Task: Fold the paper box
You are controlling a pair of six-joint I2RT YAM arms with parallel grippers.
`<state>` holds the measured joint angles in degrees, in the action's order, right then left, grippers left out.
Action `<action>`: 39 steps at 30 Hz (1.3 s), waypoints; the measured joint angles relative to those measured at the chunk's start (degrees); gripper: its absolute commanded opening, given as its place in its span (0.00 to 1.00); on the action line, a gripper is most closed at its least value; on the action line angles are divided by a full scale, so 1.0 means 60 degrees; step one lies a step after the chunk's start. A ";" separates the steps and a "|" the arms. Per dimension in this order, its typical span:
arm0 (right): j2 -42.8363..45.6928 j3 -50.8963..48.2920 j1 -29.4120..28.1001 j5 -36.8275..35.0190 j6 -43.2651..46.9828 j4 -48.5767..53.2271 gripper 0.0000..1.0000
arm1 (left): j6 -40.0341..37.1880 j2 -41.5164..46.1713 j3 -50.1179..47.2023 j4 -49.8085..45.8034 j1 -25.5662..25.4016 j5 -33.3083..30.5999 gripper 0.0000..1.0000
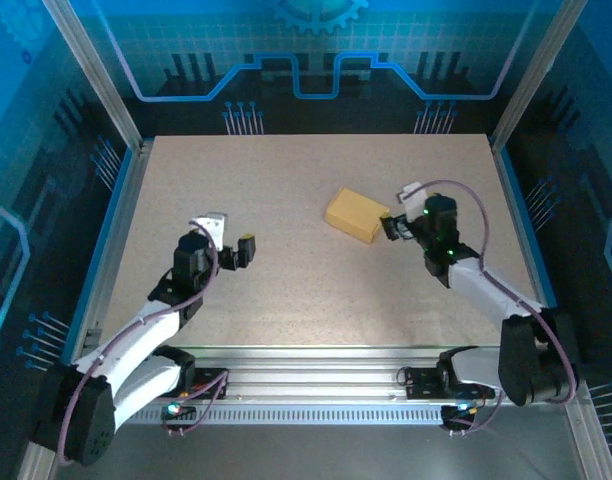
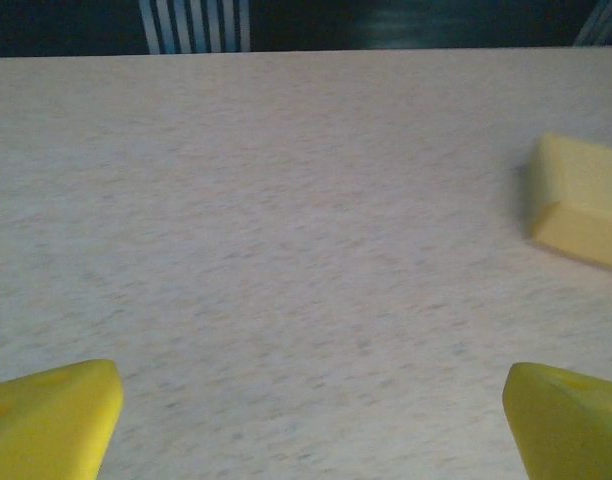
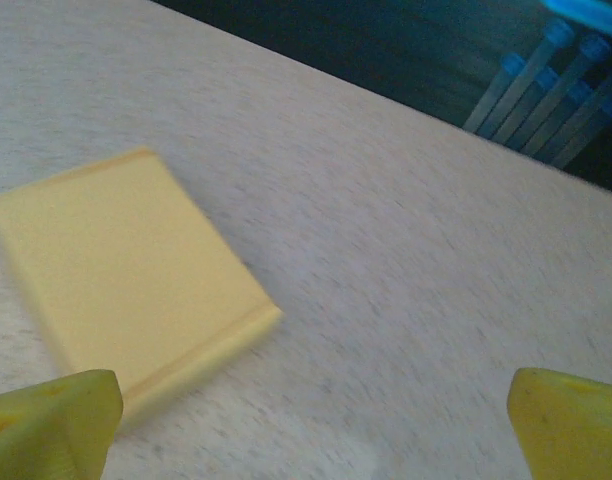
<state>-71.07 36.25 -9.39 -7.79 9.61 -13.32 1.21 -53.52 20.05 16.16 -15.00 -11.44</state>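
Right end effector (image 1: 389, 229): spread, empty, just right of paper box (image 1: 354, 213) | box long axis points toward it | left end effector (image 1: 247, 250): spread, well apart, lower left

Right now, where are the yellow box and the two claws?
paper box (image 1: 353, 214), top view, middle of its top.
left gripper (image 1: 240, 252), top view, between its fingertips.
right gripper (image 1: 390, 227), top view, between its fingertips.

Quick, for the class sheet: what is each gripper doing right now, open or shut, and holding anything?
Left gripper: open, holding nothing.
Right gripper: open, holding nothing; box beside it.
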 measured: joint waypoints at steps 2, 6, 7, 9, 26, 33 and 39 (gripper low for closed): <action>0.0255 -0.0510 0.0514 0.0102 -0.0448 -0.0339 1.00 | -0.0240 0.0069 -0.0528 0.0412 0.0331 -0.0280 0.99; 0.0270 -0.1308 0.1133 0.0248 -0.1111 -0.1290 1.00 | -0.0484 -0.0597 -0.0871 0.1679 0.1140 -0.0412 0.99; 0.0153 -0.1410 0.1239 0.0310 -0.1239 -0.1475 1.00 | -0.0484 -0.0896 -0.0889 0.2073 0.1279 -0.0372 0.99; -0.0328 -0.1570 0.1399 0.0415 -0.1515 -0.2000 1.00 | -0.0452 -0.1770 -0.0918 0.2998 0.1636 -0.0131 0.99; -0.2412 -0.2178 0.0889 0.0663 -0.1501 -0.4936 1.00 | -0.0146 -0.5869 0.0055 0.5941 0.2630 0.1242 0.99; -0.2430 -0.2033 0.0947 0.0663 -0.1501 -0.4929 1.00 | -0.0117 -0.5869 0.0080 0.6007 0.2630 0.1239 0.99; -0.2430 -0.2029 0.0947 0.0663 -0.1501 -0.4925 1.00 | -0.0124 -0.5869 0.0080 0.6000 0.2626 0.1384 0.99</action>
<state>-85.65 24.08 -3.70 -3.81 0.60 -42.87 0.47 -88.73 20.53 52.16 0.75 -3.14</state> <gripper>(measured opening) 0.998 0.990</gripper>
